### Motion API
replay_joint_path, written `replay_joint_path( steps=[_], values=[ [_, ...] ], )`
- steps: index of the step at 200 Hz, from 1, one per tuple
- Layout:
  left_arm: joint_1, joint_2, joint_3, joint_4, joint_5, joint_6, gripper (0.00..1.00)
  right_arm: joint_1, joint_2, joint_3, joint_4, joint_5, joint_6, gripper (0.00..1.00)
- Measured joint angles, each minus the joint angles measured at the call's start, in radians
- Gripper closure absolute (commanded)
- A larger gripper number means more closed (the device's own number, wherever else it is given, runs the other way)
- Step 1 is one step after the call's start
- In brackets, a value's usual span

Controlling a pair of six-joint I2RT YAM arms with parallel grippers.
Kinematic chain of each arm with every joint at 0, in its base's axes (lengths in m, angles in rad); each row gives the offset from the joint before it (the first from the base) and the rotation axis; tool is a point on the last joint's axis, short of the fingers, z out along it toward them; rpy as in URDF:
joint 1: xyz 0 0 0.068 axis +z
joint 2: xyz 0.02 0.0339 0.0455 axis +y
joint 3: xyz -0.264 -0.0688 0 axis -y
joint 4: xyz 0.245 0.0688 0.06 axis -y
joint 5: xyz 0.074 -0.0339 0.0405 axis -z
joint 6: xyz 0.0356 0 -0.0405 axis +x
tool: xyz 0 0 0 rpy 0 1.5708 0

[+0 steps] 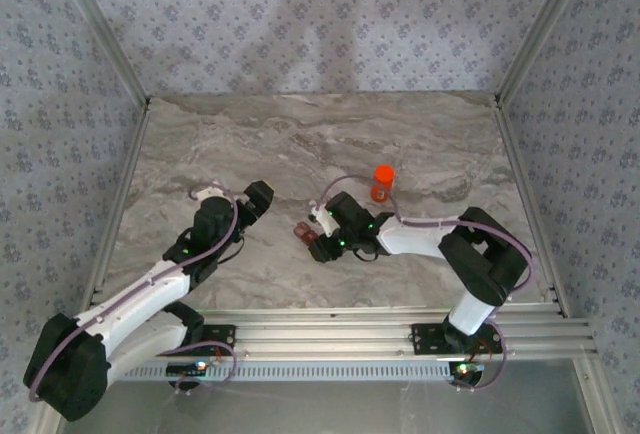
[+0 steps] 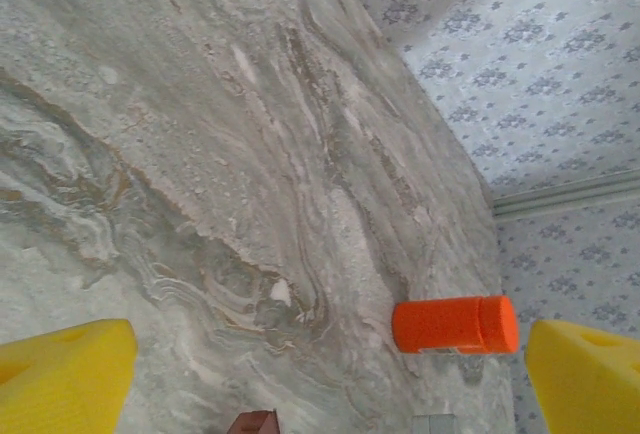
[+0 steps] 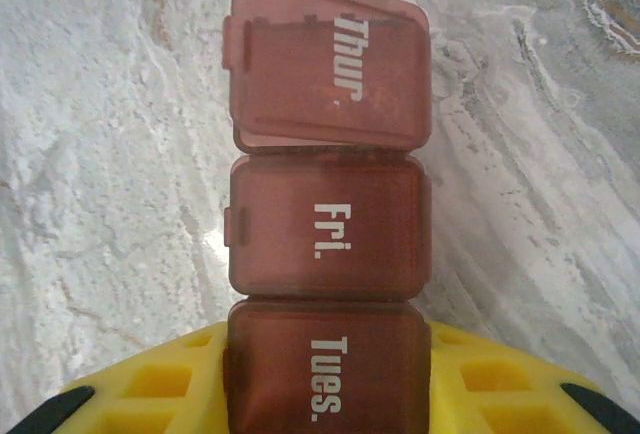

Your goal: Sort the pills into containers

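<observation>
Containers [image 3: 328,254]: a dark red-brown strip of joined square cells runs up the middle of the right wrist view. Its lids read "Thur", "Fri." and "Tues." from top to bottom. The "Thur" lid sits skewed against its cell, turned slightly off line, while the other two lie flat and closed. I cannot tell what is inside through the tinted lids.

My right claw [image 1: 318,244] is clamped on the strip at the "Tues." end. Its yellow fingers [image 3: 150,384] show on either side of that cell along the bottom edge of the frame. In the overhead view the strip pokes out to the upper left of that claw, just left of centre, over the grey marbled counter [image 1: 300,134]. I cannot tell whether it touches the surface.

An orange bottle [image 1: 383,182] stands upright nearby, up and to the right of the claw.

My left claw [image 1: 256,194] hangs left of centre, jaws spread wide and holding nothing. In its wrist view the bottle appears sideways at lower right, just inside the right yellow finger. A corner of the strip shows at the bottom edge.
</observation>
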Motion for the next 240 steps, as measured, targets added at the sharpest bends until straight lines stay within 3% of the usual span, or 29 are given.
replay_joint_path(
  steps=[36, 58, 103, 159, 214, 240],
  values=[
    [0.013, 0.001, -0.001, -0.012, 0.023, 0.009, 0.01, 0.012, 0.035, 0.033, -0.023, 0.031, -0.038, 0.48],
    [0.026, 0.019, -0.001, -0.013, 0.045, 0.019, 0.01, 0.026, 0.037, 0.035, -0.031, 0.054, -0.048, 0.42],
    [0.044, 0.068, 0.045, -0.036, 0.096, 0.056, 0.01, 0.043, 0.005, 0.006, -0.043, 0.130, -0.038, 0.42],
    [0.045, 0.113, 0.105, -0.043, 0.147, 0.102, 0.01, -0.046, -0.038, -0.015, -0.106, 0.165, -0.007, 0.44],
    [0.045, 0.137, 0.167, -0.177, 0.175, 0.192, 0.01, -0.117, -0.132, -0.032, -0.183, 0.137, 0.027, 0.45],
    [0.045, 0.137, 0.191, -0.240, 0.174, 0.242, 0.01, -0.147, -0.216, -0.044, -0.185, 0.102, 0.046, 0.40]
  ],
)
